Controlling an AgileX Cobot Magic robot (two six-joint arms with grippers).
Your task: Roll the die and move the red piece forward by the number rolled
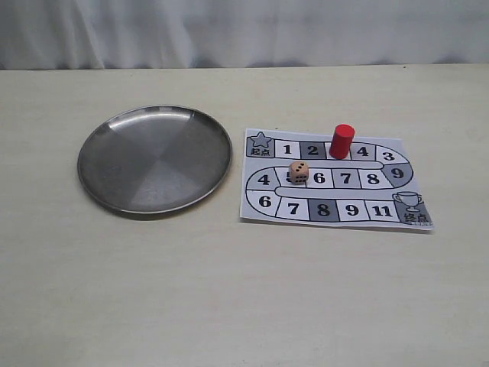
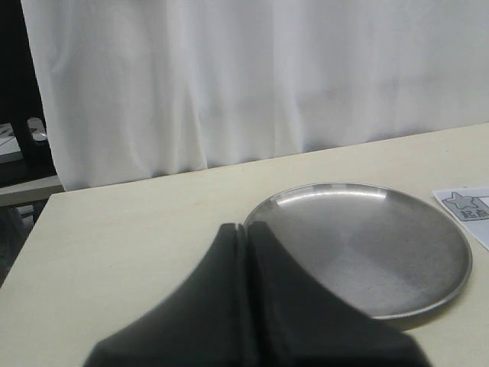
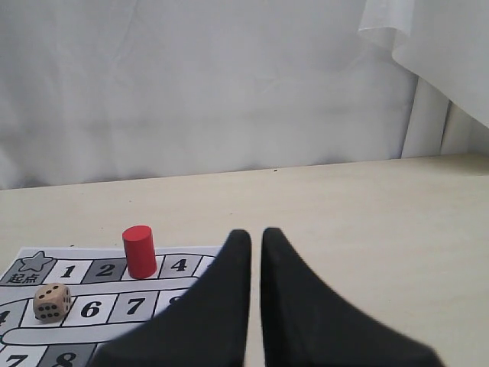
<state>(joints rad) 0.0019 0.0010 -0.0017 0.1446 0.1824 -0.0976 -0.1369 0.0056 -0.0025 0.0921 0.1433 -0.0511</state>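
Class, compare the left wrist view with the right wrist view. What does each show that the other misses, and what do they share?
Only the left wrist view shows the steel plate. Only the right wrist view shows the die, the red piece standing between squares 2 and 4, and the numbered squares of the board. Both show the board's star corner, the pale table, the white curtain, and one dark end effector each: the left end effector and the right end effector.

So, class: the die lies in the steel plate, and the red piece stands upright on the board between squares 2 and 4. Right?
No. The die lies on the paper game board, beside square 6, not in the steel plate, as the exterior view shows. The red piece stands as stated.
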